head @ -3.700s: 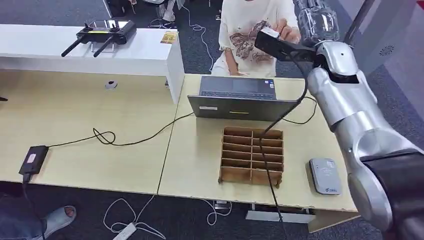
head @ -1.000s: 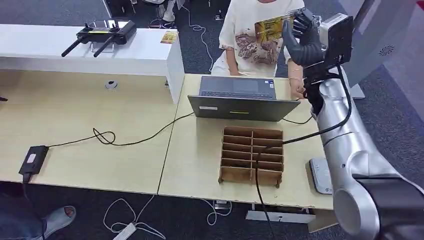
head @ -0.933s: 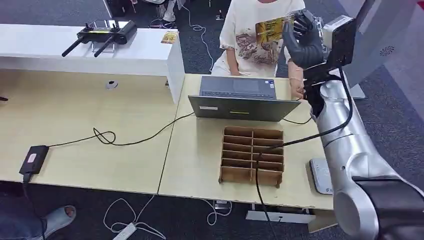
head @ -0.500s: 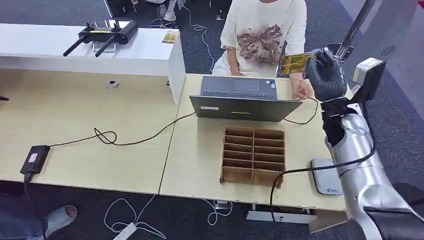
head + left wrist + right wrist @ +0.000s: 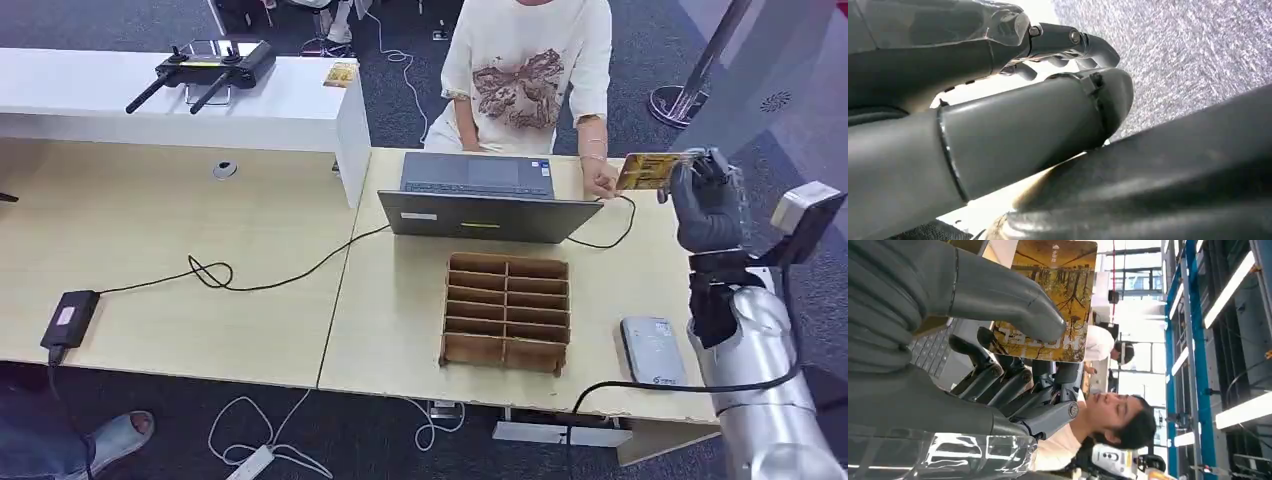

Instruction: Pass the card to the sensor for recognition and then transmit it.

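While my right robot hand pinches one yellow printed card above the table's right edge, the wrist view reveals its forest picture; one grey sensor pad lies near.

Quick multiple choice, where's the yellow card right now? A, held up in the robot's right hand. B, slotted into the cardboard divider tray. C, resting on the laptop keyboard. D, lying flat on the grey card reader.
A: the right hand holds the yellow card up in the air above the table's right end, apart from the grey card reader; the right wrist view shows the thumb pressing on it.
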Controlling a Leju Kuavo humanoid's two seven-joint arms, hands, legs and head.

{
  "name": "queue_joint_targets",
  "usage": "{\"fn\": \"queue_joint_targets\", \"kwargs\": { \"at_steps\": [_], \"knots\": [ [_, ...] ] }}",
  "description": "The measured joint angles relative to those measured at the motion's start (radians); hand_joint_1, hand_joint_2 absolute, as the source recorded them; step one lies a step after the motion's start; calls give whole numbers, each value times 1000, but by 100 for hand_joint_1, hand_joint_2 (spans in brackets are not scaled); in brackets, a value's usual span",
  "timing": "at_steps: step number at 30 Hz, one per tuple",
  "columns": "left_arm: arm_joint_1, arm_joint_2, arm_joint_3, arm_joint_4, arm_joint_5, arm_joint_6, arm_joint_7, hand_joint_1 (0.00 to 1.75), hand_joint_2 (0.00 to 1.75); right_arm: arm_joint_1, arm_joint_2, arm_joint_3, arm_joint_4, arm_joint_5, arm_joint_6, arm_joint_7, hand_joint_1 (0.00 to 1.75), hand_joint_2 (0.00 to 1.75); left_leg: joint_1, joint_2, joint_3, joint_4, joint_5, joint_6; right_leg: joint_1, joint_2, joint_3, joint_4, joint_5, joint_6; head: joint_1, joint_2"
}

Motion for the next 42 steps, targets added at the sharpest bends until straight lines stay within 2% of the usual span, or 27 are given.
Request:
{"fn": "queue_joint_targets", "kwargs": {
  "at_steps": [6, 10, 15, 27, 42],
  "knots": [
    [1, -1, 17, 0, 10, 4, 2, 0, 0, 42, -45, 0, -60, 25, -15, 16, 175, 175, 0, 0, 0, 0, 0, 0, 0, 0, 0, 0, 0, 0, 0, 0],
    [-2, -6, 3, 0, -73, -67, -53, 0, 0, 62, -53, 1, -67, 43, 1, 6, 175, 175, -2, -1, 0, 0, 0, 1, -2, 0, 0, 0, 0, 0, -1, 0],
    [-7, -7, -19, 0, -128, -95, -68, 0, 0, 56, -53, 2, -41, 38, -18, 8, 175, 175, -2, -4, -1, 0, 2, 3, -4, -3, 0, 1, -1, 1, -1, 0],
    [-7, -4, -33, 0, -149, -112, -89, 0, 0, 38, -78, -3, 49, 7, 7, 10, 175, 175, -7, -5, -1, 0, 2, 6, -9, -3, 0, 0, 0, 5, -2, 0],
    [-6, -4, -33, 0, -130, -112, -89, 0, 0, 76, -164, -5, 68, 18, 73, 0, 175, 175, -10, -6, -2, 0, 2, 9, -12, -4, 0, 0, -1, 9, -1, 0]
  ]
}}
